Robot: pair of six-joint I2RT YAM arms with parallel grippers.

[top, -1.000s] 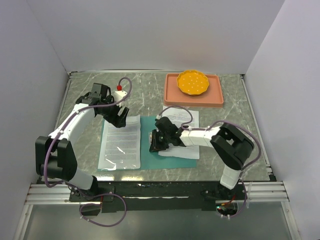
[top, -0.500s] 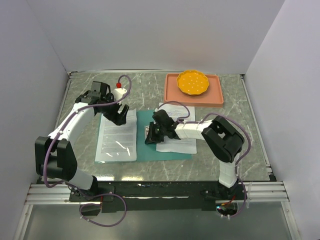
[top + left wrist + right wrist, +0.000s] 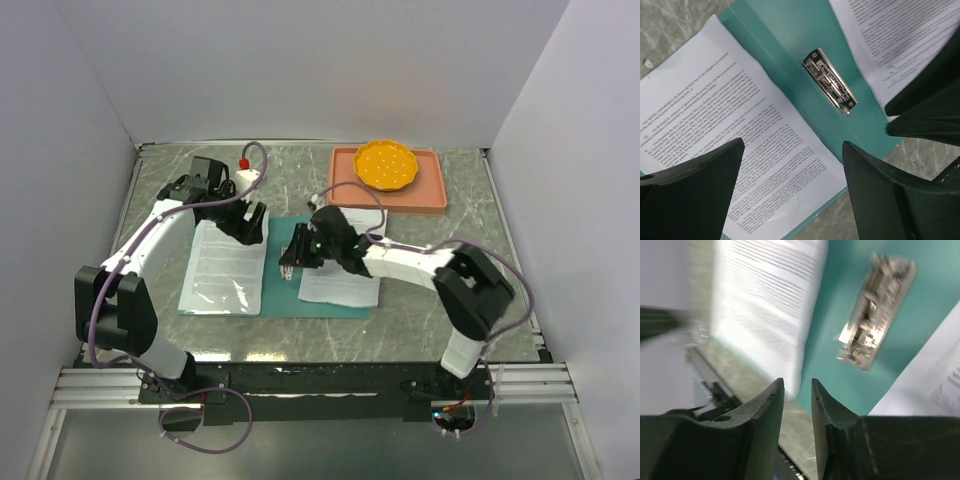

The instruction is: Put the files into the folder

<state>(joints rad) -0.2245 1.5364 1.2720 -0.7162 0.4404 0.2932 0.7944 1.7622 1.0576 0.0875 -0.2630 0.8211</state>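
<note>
Right tool (image 3: 289, 268), nearly closed and empty, had risen above the metal clip (image 3: 830, 81); left tool (image 3: 253, 222) hung wide open, empty. Teal folder (image 3: 280, 265) had slid left with the files (image 3: 222, 266), so clipping looked next.

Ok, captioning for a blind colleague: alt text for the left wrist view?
An open teal folder with a metal clip lies between two printed sheets, seen from above between the open left pincer fingers.

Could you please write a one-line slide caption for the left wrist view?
Open left gripper above printed files on the open teal folder, beside its metal clip.
</note>
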